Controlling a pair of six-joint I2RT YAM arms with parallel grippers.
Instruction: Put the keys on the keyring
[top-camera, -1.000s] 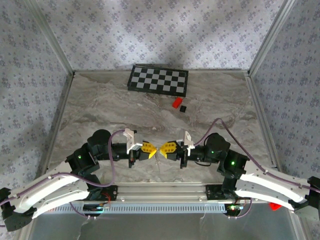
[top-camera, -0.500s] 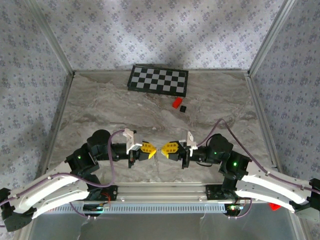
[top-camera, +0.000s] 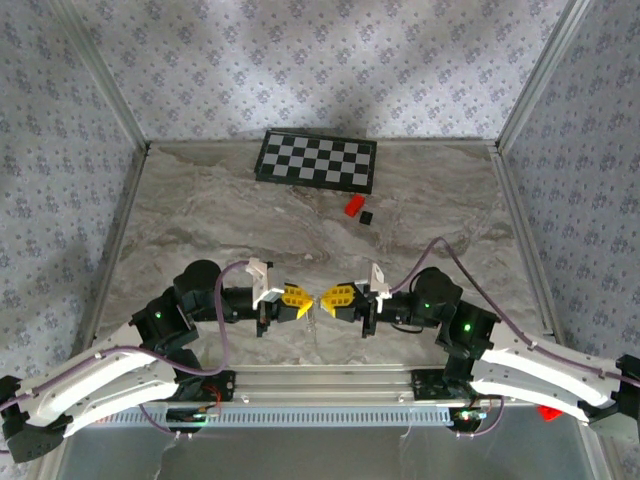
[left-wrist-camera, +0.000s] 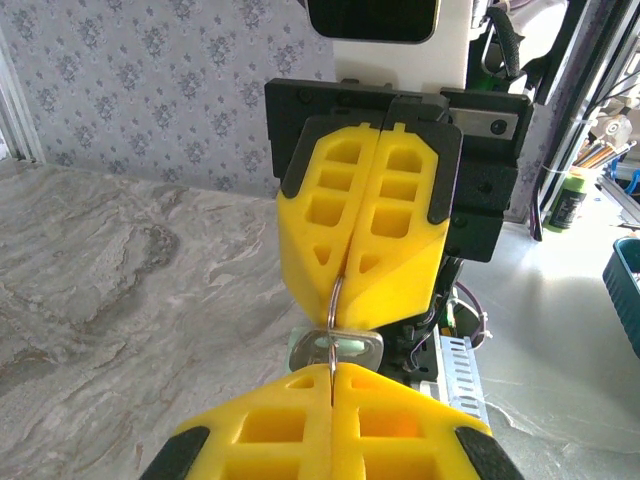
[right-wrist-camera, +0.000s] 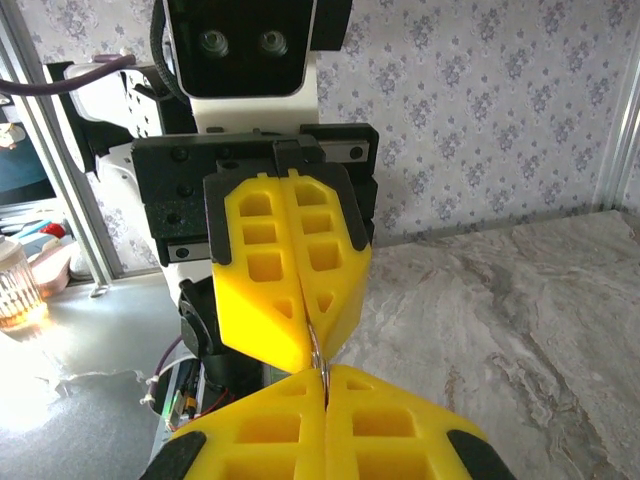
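The keyring (left-wrist-camera: 334, 318), a thin wire loop, is strung between two sets of yellow fingertips above the table (top-camera: 200, 220), near its 6 o'clock edge. A pale, silvery key (left-wrist-camera: 355, 350) sits just behind the loop's lower part (whether it is already threaded on cannot be told). The left gripper (left-wrist-camera: 332, 385) is clamped on one end of the loop. The right gripper (left-wrist-camera: 346, 295) faces it tip to tip and pinches the other end. The wire looks light, springy and slick, so it probably wants a firm pinch away from its split. The key looks flat and stiff, best taken by its head. A red block (top-camera: 353, 206) and a black cube (top-camera: 367, 216) lie close together, toward 1 o'clock.
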